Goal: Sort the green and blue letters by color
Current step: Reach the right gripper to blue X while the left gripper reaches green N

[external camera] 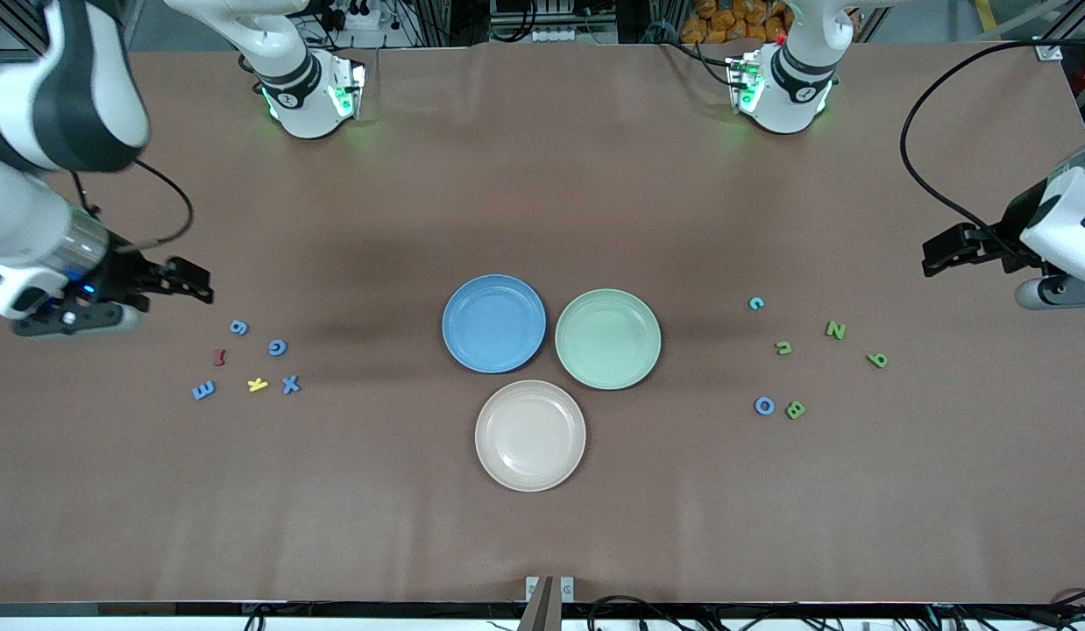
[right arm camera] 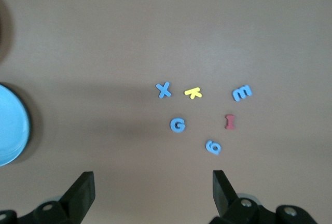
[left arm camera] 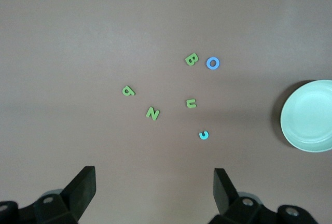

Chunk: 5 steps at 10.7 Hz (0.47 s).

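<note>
A beige plate (external camera: 530, 436) sits nearest; blue letters (external camera: 277, 348) lie beside the wide-open, empty right gripper (external camera: 192, 287), green letters (external camera: 835, 329) beside the equally open, empty left gripper (external camera: 932, 257).

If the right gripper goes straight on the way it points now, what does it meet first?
Probably the bare table by the blue G, which lies closest ahead of the open right gripper in its wrist view. The gripper is above the table, so depth is uncertain.

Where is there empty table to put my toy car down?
The brown table lies bare between the robot bases and the blue plate, and from the beige plate toward the camera. The three plates crowd the middle. Letters cluster around the blue G and green U.
</note>
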### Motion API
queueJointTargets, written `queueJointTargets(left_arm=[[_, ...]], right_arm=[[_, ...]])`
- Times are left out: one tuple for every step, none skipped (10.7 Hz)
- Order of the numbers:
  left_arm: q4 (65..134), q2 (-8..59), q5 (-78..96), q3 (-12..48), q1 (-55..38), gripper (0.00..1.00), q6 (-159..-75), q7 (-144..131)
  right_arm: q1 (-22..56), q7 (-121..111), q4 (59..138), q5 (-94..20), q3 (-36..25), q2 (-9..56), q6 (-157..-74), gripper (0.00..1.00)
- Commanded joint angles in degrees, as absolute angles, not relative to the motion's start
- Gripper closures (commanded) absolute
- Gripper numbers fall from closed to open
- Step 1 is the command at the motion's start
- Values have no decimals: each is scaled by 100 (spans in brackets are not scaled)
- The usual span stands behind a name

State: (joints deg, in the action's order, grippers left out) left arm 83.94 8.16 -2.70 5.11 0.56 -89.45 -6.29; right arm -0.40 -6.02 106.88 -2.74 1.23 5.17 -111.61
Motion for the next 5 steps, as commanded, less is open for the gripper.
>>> queueJointTargets(left_arm=[[8437,1229,-193,519,315,0,-9368,-475],[8437,1387,-193,519,412,0,-9482,-414],[8455,1545,-193,519,552,0,-9588,-274],[8620,1625,-202,527,763,0,-9911,-81],[9075,1582,-193,527,982,0,-10445,217]], right_arm=[[9,-650,11038,-202,158,1105,-12204,0],[0,-998,11248,-202,176,1229,-12669,0],[-9,-1280,11494,-202,167,1344,-13265,0],[0,-1292,11574,-202,167,1545,-13663,0],[0,-1309,11549,-185,167,1834,-13902,1]])
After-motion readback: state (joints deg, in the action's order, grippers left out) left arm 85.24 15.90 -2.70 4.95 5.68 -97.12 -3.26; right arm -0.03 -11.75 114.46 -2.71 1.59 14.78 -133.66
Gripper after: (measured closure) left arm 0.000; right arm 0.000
